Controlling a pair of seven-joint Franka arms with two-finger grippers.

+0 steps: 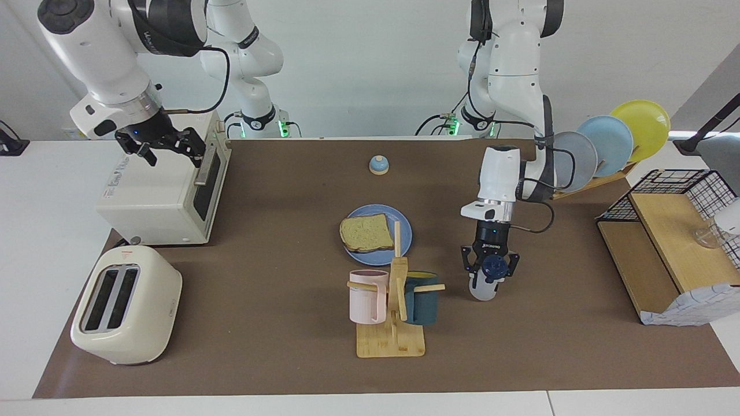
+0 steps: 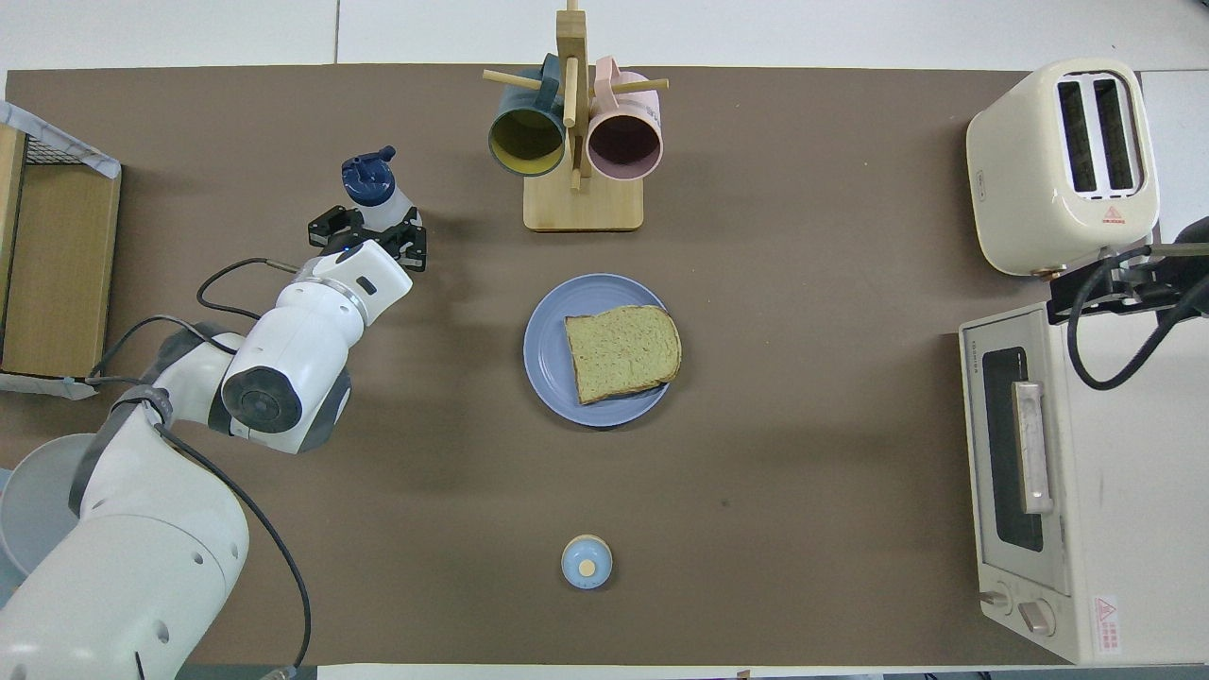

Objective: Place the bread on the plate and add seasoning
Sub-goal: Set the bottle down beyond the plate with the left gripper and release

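The blue plate (image 2: 550, 378) lies flat near the middle of the brown mat (image 2: 812, 472) and serves as the landmark here; the bread (image 2: 623, 351) lies on the plate, shifted to the side toward the right arm's end of the table, its crust about level with the rim there; the seasoning (image 1: 484, 284), a whitish bottle with a dark blue cap, is off the plate, toward the left arm's end of the table and a little farther from the robots than the plate; the left gripper (image 1: 489, 270) is closed on the seasoning, gripping its body just under the cap, the bottle upright with its base at or just above the mat, and I cannot tell whether it touches; the right gripper (image 1: 167, 144) is well apart from the plate, over the toaster oven (image 1: 162, 196) at the right arm's end of the table, its fingers spread wide with nothing between them, that arm waiting; the mug rack (image 2: 583, 194), with a teal mug and a pink mug, stands farther from the robots than the plate; the small bell (image 2: 587, 562) sits nearer to the robots than the plate; the cream toaster (image 2: 1063, 161) stands farther from the robots than the toaster oven
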